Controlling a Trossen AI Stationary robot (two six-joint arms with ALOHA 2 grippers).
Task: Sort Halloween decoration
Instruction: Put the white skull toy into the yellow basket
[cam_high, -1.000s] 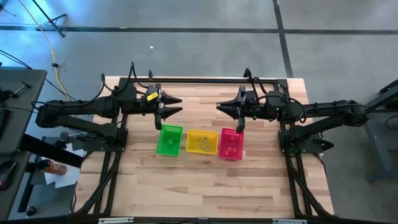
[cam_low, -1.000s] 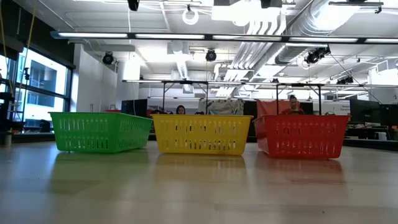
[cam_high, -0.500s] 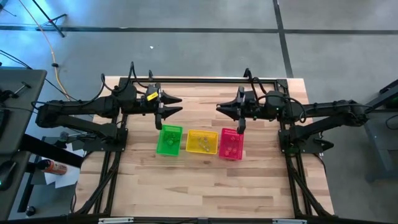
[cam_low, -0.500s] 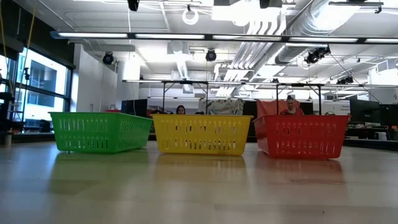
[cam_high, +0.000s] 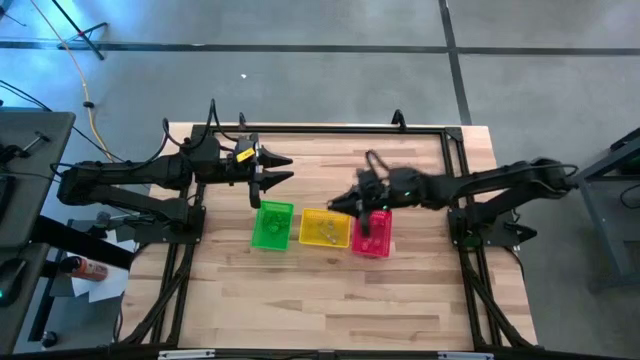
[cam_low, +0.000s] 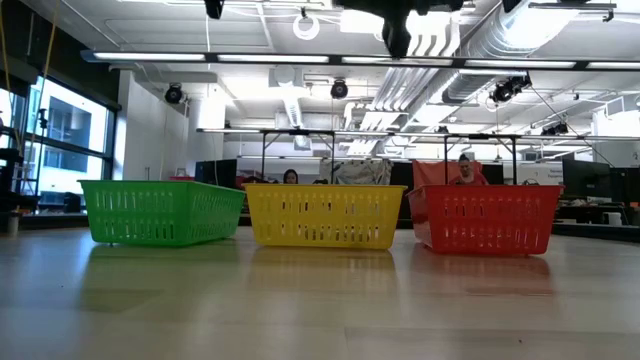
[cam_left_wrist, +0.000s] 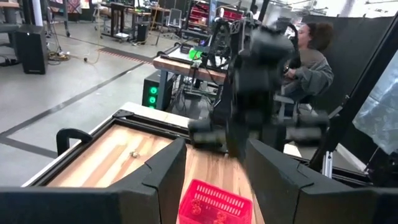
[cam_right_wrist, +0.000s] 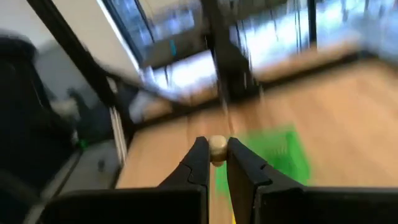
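Nearest in the right wrist view, the right gripper (cam_right_wrist: 217, 163) has its fingers (cam_right_wrist: 196, 163) clamped on a small pale trinket (cam_right_wrist: 217, 148), pinched at the very tips. From above, this gripper (cam_high: 350, 203) sits over the gap between the yellow basket (cam_high: 325, 228) and the pink basket (cam_high: 372, 232), its arm stretched in from the right edge of the counter (cam_high: 330, 290) and angled down toward the baskets.

Farther back, the left gripper (cam_high: 280, 168) hovers above the counter just behind the green basket (cam_high: 271, 225), fingers (cam_high: 277, 179) apart and holding nothing; its arm lies level, reaching in from the left.

More trinkets lie inside the three baskets, which stand in a row, green, yellow, pink. Beyond the counter, a person sits at a desk.
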